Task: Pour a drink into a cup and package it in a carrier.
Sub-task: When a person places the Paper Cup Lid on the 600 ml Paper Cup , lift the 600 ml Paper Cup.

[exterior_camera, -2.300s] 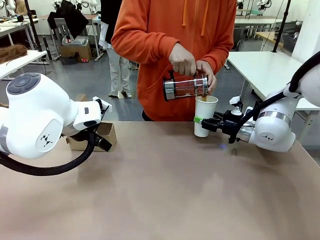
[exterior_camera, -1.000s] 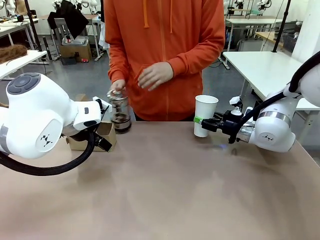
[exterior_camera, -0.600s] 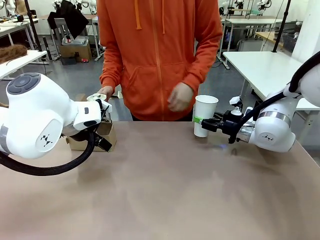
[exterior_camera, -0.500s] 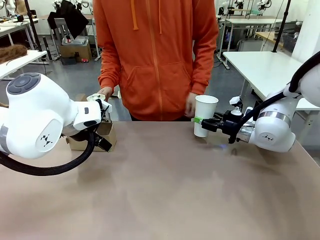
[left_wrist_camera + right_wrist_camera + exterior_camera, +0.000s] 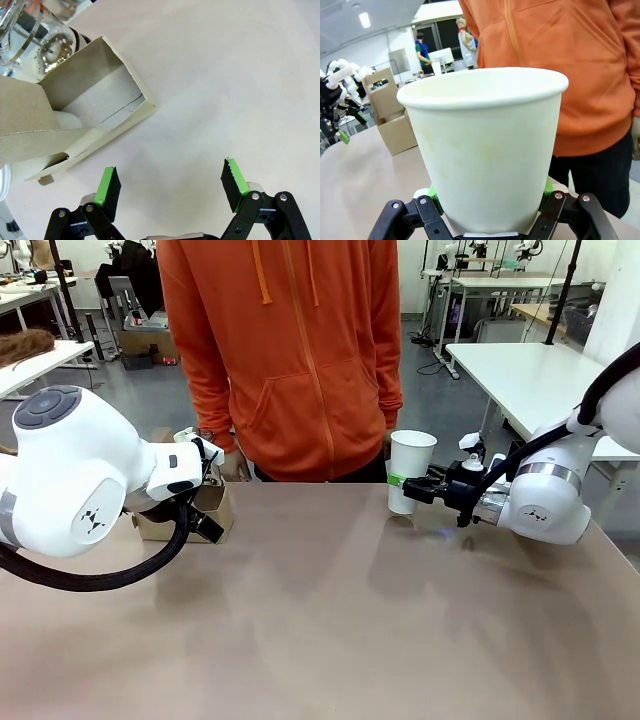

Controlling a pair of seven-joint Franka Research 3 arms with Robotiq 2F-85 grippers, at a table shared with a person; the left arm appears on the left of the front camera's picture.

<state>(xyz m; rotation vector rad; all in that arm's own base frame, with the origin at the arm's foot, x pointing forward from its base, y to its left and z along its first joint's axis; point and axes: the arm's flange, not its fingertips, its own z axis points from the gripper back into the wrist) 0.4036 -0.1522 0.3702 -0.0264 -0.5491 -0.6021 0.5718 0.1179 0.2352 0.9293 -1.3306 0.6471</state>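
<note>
The white paper cup (image 5: 411, 468) stands without a lid at the table's far right edge. My right gripper (image 5: 404, 483) is shut on its lower part, and its green pads press both sides of the cup (image 5: 485, 145). The cup's wall hides the drink. The brown cardboard carrier (image 5: 212, 506) sits at the far left, partly behind my left arm. My left gripper (image 5: 171, 180) hangs open over bare table just beside the carrier (image 5: 95, 100), with nothing between its fingers.
A glass press pot (image 5: 35, 40) with steel bands stands right behind the carrier. A person in an orange hoodie (image 5: 290, 350) stands at the far edge, one hand (image 5: 236, 465) hanging near the carrier. The brown tabletop (image 5: 330, 610) stretches between my arms.
The person poured from the press pot into the cup, set the pot down by the carrier, drew both hands back and stepped left. Neither arm moved.
</note>
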